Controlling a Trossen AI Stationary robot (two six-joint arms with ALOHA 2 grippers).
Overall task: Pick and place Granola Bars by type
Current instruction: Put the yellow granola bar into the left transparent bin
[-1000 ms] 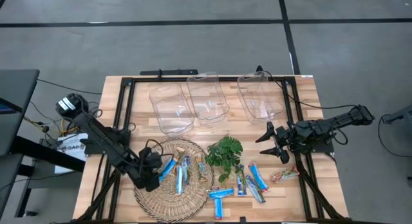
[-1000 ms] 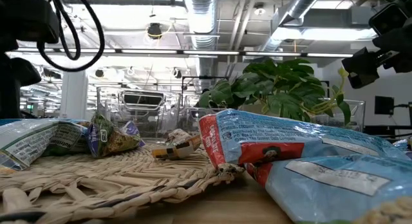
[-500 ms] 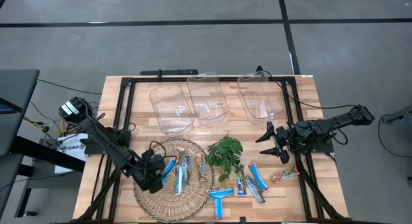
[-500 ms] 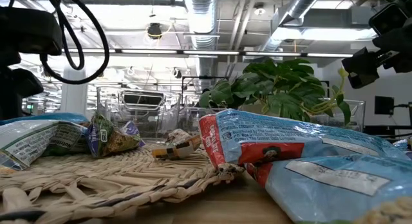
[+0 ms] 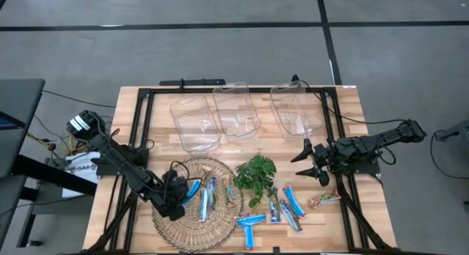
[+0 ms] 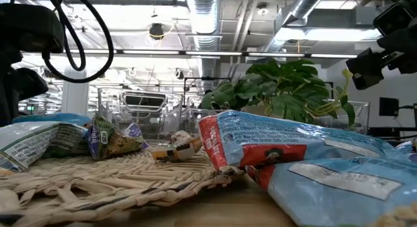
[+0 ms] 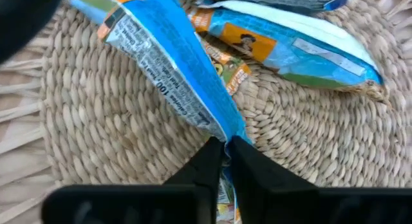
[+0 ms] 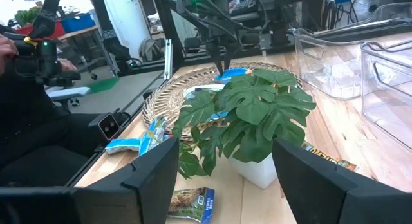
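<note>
Three clear bins (image 5: 237,114) — bare, woven tray (image 5: 192,230) holding several Granola Bars (image 5: 207,198).

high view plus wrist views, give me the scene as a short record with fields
surface: wooden slatted table
left gripper: over the round woven straw mat, shut on the end of a bright blue wrapped granola bar
right gripper: open, waiting above the table's right side, holding nothing
containers: three clear plastic bins in a row at the far edge, all look empty
loose bars: blue wrapped bars on the mat and on the table near the small green leafy plant
</note>
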